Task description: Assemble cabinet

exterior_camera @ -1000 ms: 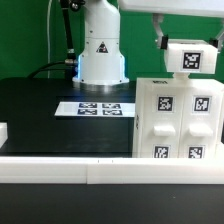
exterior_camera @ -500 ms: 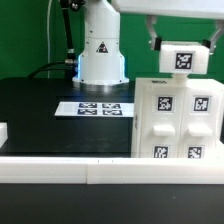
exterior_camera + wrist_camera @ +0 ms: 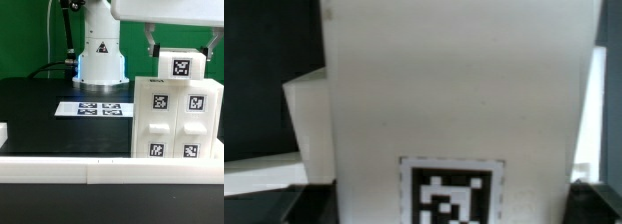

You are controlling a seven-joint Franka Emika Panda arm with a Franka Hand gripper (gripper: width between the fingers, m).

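Exterior and wrist views. A green wall stands behind a black bench (image 3: 40, 115) edged at the front by a long white rail (image 3: 60, 170). The white robot base (image 3: 100, 50) rises at the rear centre, and the thin flat white marker board (image 3: 100, 108) lies on the bench before it.

The large white plastic box-shaped cabinet (image 3: 175, 122) stands upright on the bench at the exterior view's right, just behind the rail. Its flat front, bearing four black-and-white square tags, faces the exterior camera. A vertical seam divides this front into two panels. Its right side runs out of the picture, so whether height or width is the long axis cannot be told.

The end effector (image 3: 185, 50) hangs directly above the cabinet, its two dark fingers (image 3: 152, 46) pointing downward. They are set wide and clasp between them a smaller white block (image 3: 180, 68) of smooth plastic with one square tag turned toward the exterior camera. The lower edge of the white block lies level with the cabinet's top. Whether the two touch cannot be told.

In the wrist view the white block fills most of the picture, with its tag near the fingers.
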